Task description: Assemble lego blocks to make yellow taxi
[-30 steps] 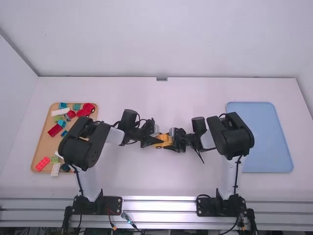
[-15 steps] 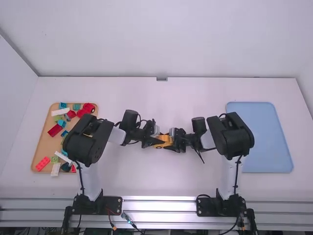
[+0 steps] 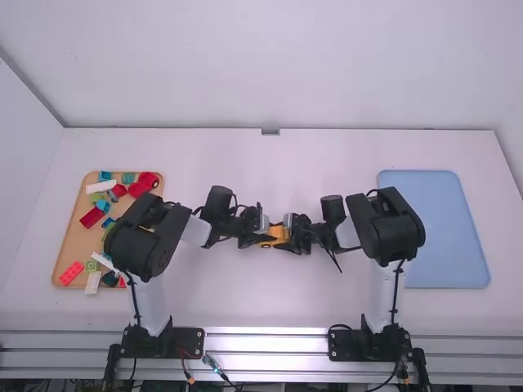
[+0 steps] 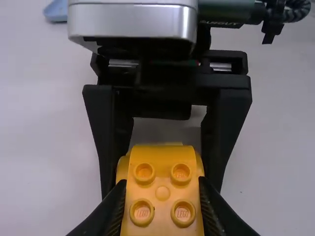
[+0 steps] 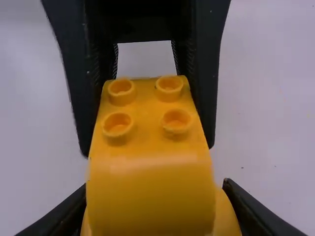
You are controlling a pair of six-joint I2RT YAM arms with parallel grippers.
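- The yellow toy-brick assembly (image 3: 279, 235) is around the middle of the table, between the two grippers, with its length running left to right.
- Its left part carries four round studs on top; its right part has a smooth, rounded top and bulges wider at the sides.
- The left gripper (image 3: 261, 238) is clamped on the studded left part, one black finger (image 4: 114, 209) against the near side and the other against the far side.
- The right gripper (image 3: 294, 237) pinches the wider right part, its fingers (image 5: 243, 209) likewise pressed to the near and far sides.
- The grippers face each other across the assembly; whether it touches the table below, I cannot tell.
- To the left, a tan tray (image 3: 75, 238) holds loose blocks: a red wheeled piece (image 3: 145, 182) and a long white brick (image 3: 101, 186) at the far end, a pink-red brick (image 3: 71, 273) and a green brick (image 3: 91, 266) at the near end.
- The left arm (image 3: 147, 237) passes over that tray's right side.
- To the right is a flat blue tray (image 3: 445, 237), partly behind the right arm (image 3: 388, 229).
- All lie on the white table (image 3: 270, 294).
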